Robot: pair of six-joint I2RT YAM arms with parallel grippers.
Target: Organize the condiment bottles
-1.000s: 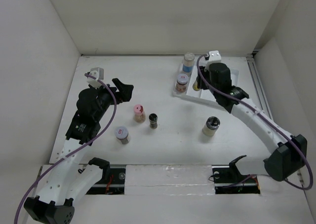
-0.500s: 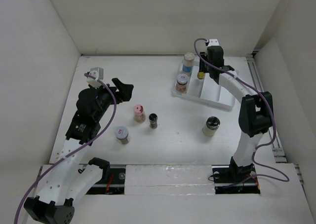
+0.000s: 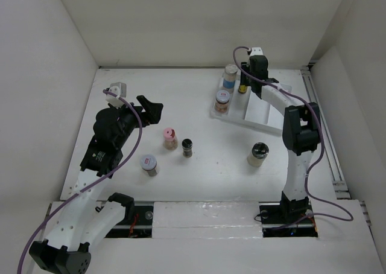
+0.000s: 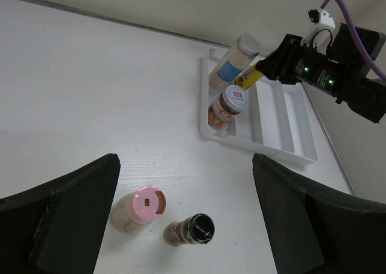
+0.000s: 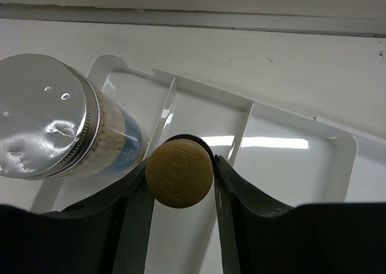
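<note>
Right gripper [image 5: 181,186] is pinched narrow on the slim yellow bottle [image 5: 179,168]. I'm holding it upright by the cap so it can drop straight into the second slot of the white divided tray [image 5: 338,159], just beside the tall silver-capped jar [image 5: 45,123]. I can't tell if its base is down yet. The red-labelled jar [image 3: 222,101] shares the first slot. Left gripper [image 3: 152,105] hangs wide open and empty, clear of the pink-capped jar [image 3: 169,137], small black-capped bottle [image 3: 187,147], short silver-capped jar [image 3: 148,163] and dark-capped jar [image 3: 258,154] loose on the table. Since a second ago the right arm has stretched from mid-tray to the far end; the left arm and the loose jars haven't budged.
</note>
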